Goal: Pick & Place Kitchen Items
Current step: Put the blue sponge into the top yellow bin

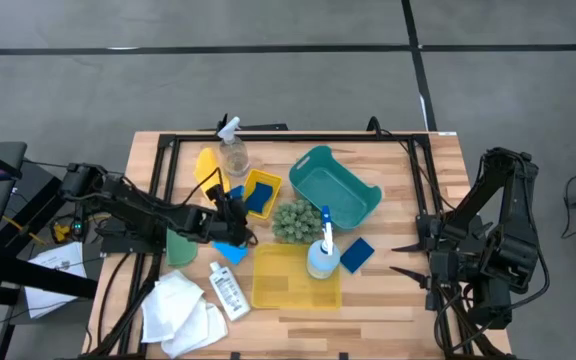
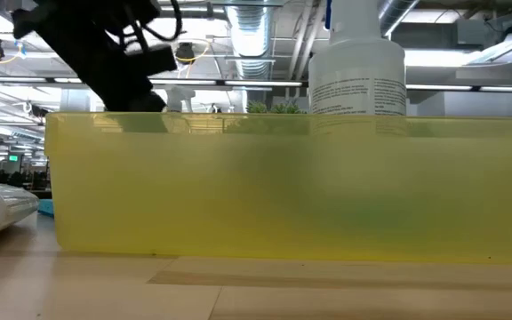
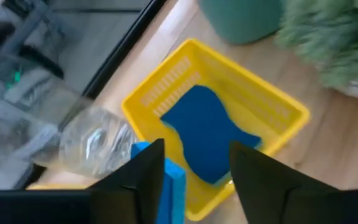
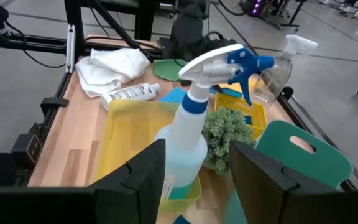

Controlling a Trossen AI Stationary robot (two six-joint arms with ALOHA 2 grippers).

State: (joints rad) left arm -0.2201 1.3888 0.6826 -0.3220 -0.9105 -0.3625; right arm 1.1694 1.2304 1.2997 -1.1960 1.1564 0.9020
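Note:
My left gripper (image 3: 194, 177) (image 1: 232, 212) hangs open over the near rim of a small yellow basket (image 3: 291, 115) (image 1: 264, 181). A dark blue sponge (image 3: 207, 134) lies inside the basket. A lighter blue sponge (image 3: 171, 186) stands at the basket's rim, beside one finger. A clear spray bottle (image 1: 233, 152) stands upright at the table's far edge. A blue and white spray bottle (image 1: 323, 250) (image 4: 194, 124) stands in the flat yellow bin (image 1: 288, 285). My right gripper (image 1: 405, 258) waits open and raised at the table's right edge. My left gripper has one finger (image 3: 145, 177) close against the lighter blue sponge's edge (image 3: 174, 180) at the basket's rim. Whether the finger touches it, I cannot tell. The other finger stands apart from it, over the basket.
A teal basket (image 1: 333, 185) and a green bumpy ball (image 1: 293, 220) sit mid-table. Another blue sponge (image 1: 356, 253), a light blue piece (image 1: 231, 251), a white bottle (image 1: 228, 292), white cloths (image 1: 183, 312), a green piece (image 1: 180, 246) and a yellow piece (image 1: 207, 165) lie around.

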